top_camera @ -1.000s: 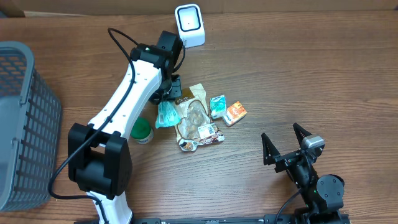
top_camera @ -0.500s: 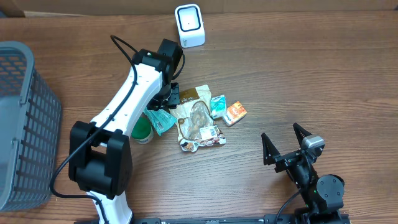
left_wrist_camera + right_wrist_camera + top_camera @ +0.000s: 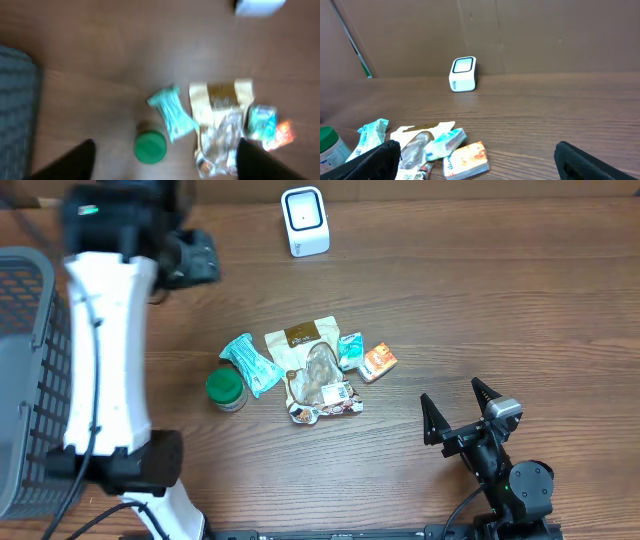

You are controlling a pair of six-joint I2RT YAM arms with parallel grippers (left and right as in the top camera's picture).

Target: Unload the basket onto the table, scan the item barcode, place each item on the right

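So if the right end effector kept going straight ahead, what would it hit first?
Probably the brown wall at the back; the orange packet lies too low, ahead of and below the open right end effector, between its fingers in the wrist view. It might clip the white scanner on the way; depth is unclear.

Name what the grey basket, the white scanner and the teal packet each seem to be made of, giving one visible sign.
The grey basket is probably moulded plastic with a matte finish; its walls form a regular lattice of holes. The white scanner is likely hard plastic, a smooth shell around a glossier window. The teal packet seems to be thin plastic film, crinkled, with flattened ends.
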